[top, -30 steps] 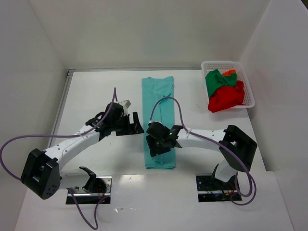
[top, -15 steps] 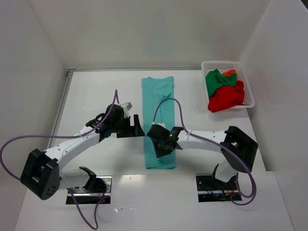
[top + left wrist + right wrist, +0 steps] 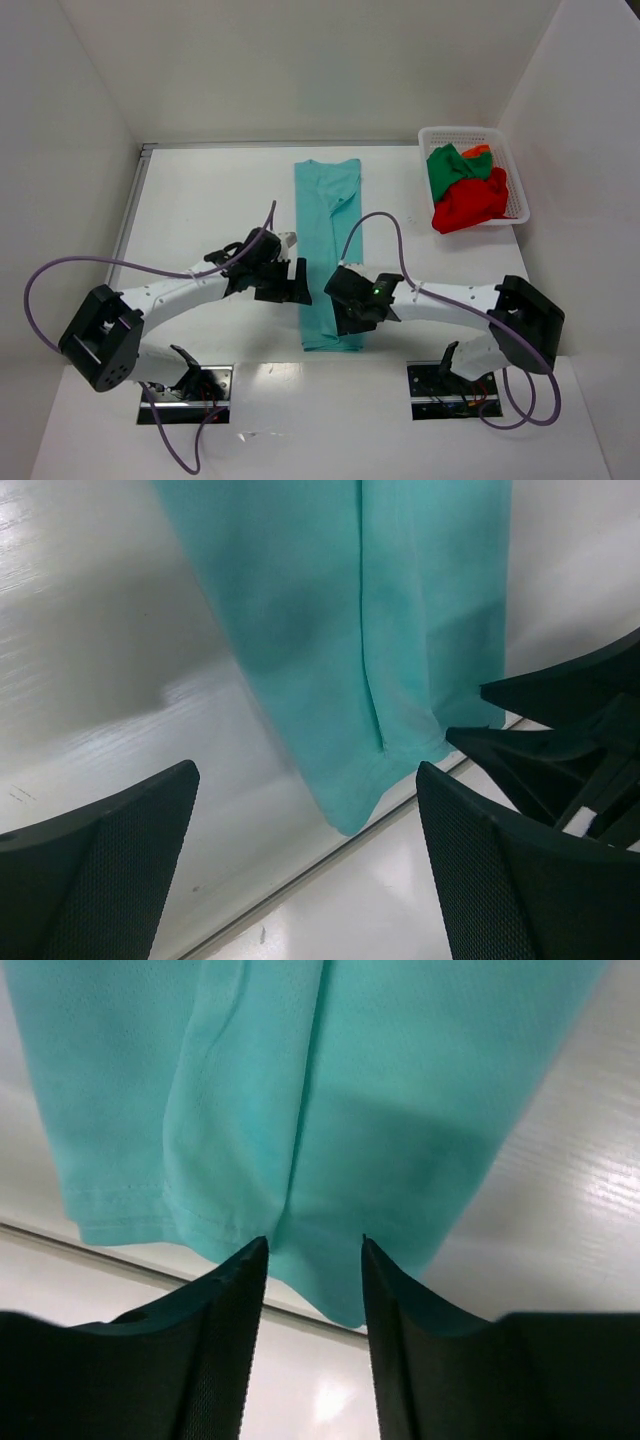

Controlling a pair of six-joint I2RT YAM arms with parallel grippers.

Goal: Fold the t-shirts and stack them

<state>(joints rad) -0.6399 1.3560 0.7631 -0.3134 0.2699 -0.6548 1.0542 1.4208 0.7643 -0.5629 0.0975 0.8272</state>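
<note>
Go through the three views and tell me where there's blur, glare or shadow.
Top external: evenly lit and sharp, with small glare patches near the arm bases on the table. Left wrist: the left edge of the teal t-shirt is smeared, and bright streaks cross the table beside it. Right wrist: the cloth weave is blurred, with a soft shadow on the shirt above the right claw.
</note>
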